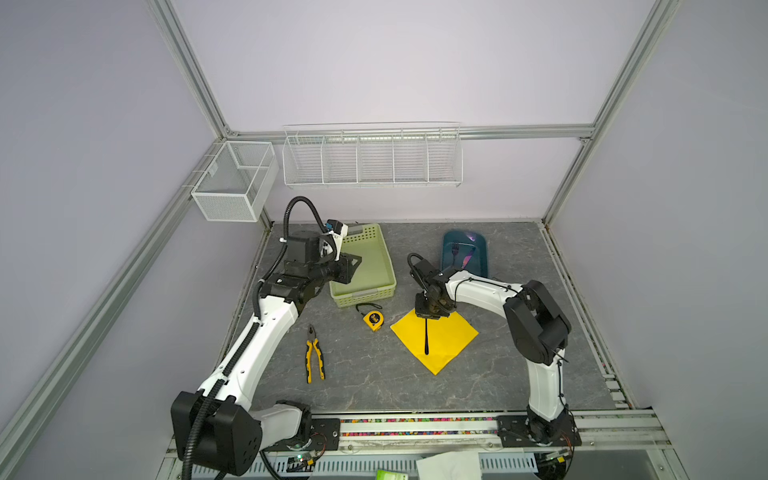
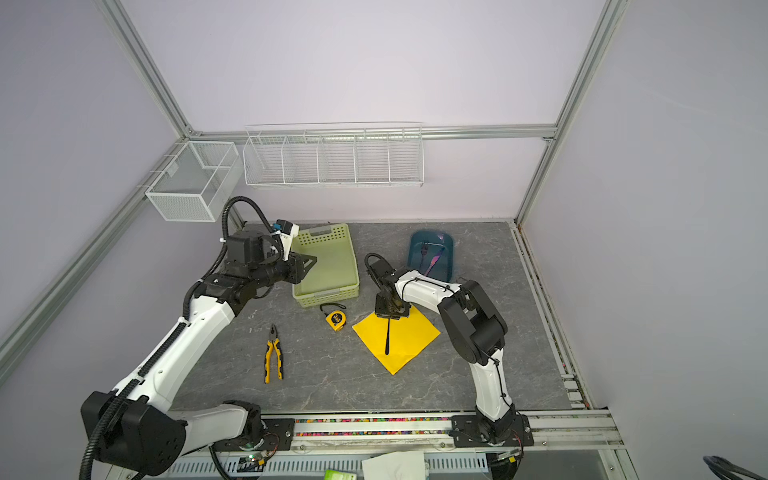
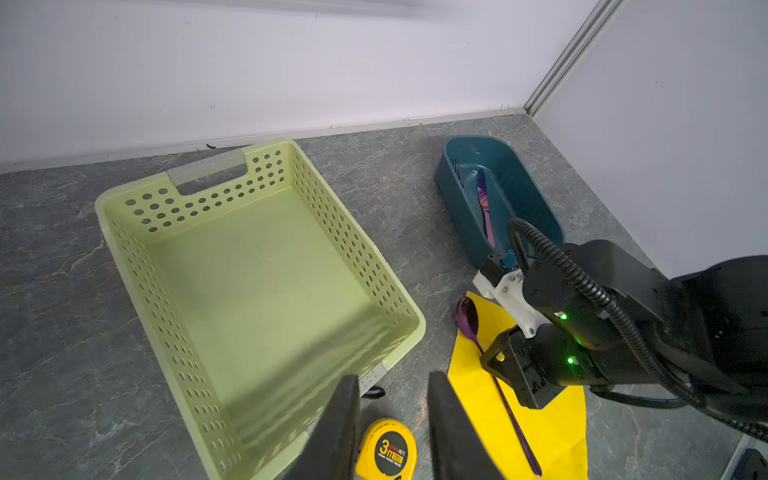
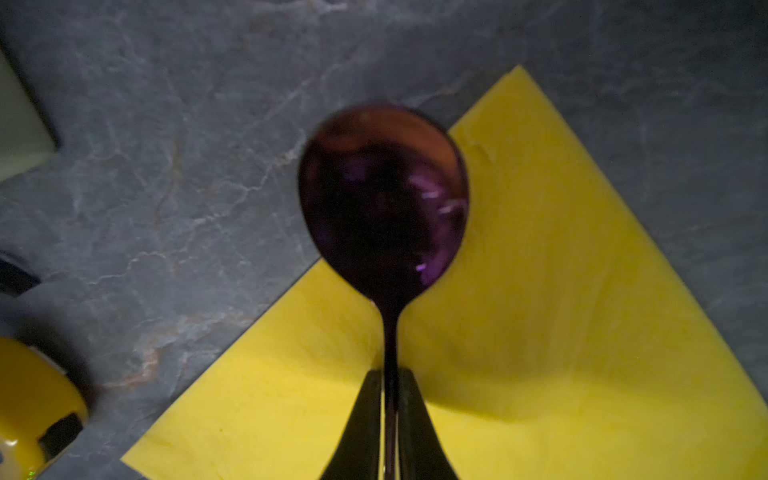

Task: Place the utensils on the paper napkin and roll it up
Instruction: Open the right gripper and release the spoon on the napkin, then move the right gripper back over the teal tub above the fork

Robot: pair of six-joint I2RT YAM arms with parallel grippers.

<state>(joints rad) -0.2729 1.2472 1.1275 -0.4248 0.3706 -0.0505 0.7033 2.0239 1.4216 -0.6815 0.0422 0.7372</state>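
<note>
Spoon (image 4: 382, 199) is lying on the paper napkin (image 1: 451, 338). In both top views its handle (image 1: 426, 338) (image 2: 387, 338) is running down the sheet toward the arm bases, and its bowl is poking past the napkin's far corner onto the grey tabletop (image 1: 374, 374). Containers: the teal tray (image 1: 482, 245) at back right is holding the fork (image 1: 455, 251) and a flat purple knife-like piece (image 3: 484, 203), lying side by side along its length. The green basket (image 1: 374, 270) is sitting left of the tray, and I'm seeing only its own floor inside. A white mesh box (image 1: 235, 183) and a wire rack (image 1: 372, 160) are hanging on the walls. The right gripper (image 4: 390, 374) is pointing down, low over the spoon's neck. Its fingers (image 4: 365, 415) are hugging the thin handle on both sides, with a hairline of yellow between at most. I'm not able to tell whether they're pinching it or just clear. The left gripper (image 3: 392, 378) is hovering over the basket's left side, jaws standing partly apart, holding and touching nothing. A tape measure (image 1: 372, 320) is sitting between basket and napkin, and pliers (image 1: 314, 357) are lying further left.
</note>
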